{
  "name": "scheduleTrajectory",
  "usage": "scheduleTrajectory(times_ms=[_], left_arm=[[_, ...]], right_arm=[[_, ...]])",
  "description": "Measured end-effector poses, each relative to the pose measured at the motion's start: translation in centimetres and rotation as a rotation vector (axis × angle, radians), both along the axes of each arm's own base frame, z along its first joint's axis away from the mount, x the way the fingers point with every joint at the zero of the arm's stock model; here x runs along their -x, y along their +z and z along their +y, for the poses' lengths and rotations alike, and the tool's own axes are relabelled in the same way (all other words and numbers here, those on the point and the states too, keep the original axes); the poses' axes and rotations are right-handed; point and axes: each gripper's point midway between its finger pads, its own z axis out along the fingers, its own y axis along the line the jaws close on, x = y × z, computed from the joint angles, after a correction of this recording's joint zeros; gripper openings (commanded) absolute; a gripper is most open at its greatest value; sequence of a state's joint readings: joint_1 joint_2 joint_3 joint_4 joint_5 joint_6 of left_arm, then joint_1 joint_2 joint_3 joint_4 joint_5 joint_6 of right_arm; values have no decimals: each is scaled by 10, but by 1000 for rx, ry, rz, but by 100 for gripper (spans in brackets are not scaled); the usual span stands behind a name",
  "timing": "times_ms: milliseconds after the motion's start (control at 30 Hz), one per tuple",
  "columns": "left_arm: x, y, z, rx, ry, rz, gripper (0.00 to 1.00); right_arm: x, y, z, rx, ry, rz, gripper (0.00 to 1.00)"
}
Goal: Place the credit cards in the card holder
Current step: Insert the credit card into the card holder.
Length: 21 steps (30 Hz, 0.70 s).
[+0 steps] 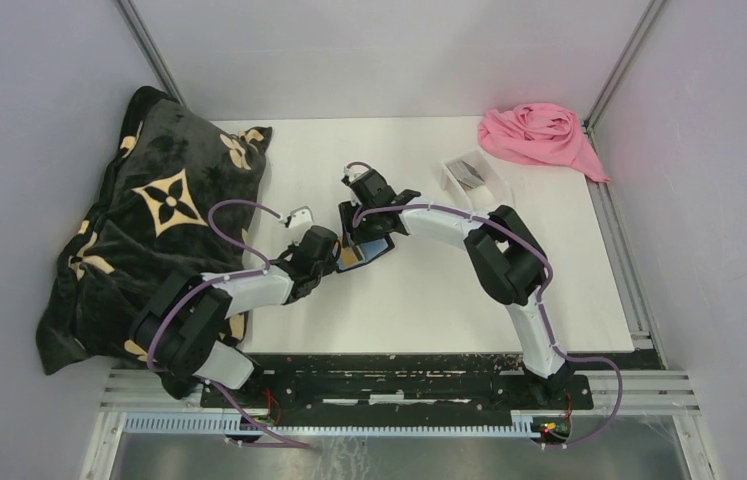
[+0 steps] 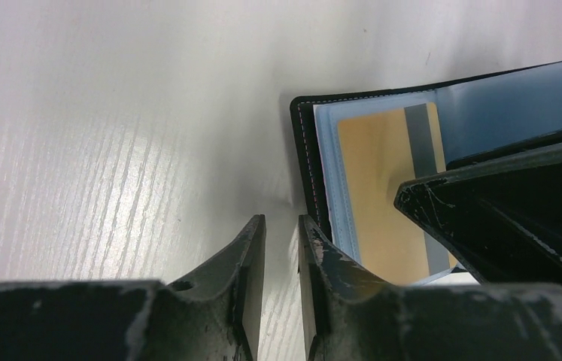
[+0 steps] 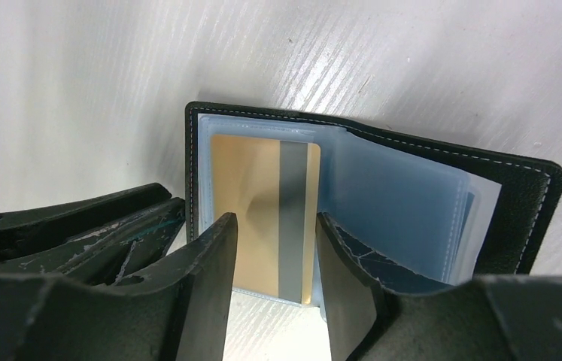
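The black card holder [image 1: 368,250] lies open on the white table, its blue-grey sleeves facing up. A gold credit card [image 3: 259,188] with a grey stripe sits inside the left clear sleeve; it also shows in the left wrist view [image 2: 375,173]. My right gripper [image 3: 274,222] is open and empty, its fingers just above the card's near end. My left gripper [image 2: 281,226] is shut but for a thin gap, holding nothing. Its right fingertip [image 2: 314,237] is at the holder's black edge [image 2: 304,150]. Greyish cards lie in a clear tray [image 1: 471,172] at the back right.
A black blanket with a gold pattern [image 1: 159,220] covers the table's left side. A pink cloth [image 1: 539,135] lies in the back right corner. Both arms meet over the middle of the table, fingers close together.
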<state>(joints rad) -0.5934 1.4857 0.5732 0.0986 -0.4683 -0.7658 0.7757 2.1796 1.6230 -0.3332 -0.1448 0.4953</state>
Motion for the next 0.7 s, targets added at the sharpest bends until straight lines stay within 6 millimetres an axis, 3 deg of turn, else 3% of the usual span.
scheduleTrajectory(times_ms=[700], left_arm=[[-3,18,3,9,19,-48,35]], right_arm=[[1,5,1,-10,11,-8,54]])
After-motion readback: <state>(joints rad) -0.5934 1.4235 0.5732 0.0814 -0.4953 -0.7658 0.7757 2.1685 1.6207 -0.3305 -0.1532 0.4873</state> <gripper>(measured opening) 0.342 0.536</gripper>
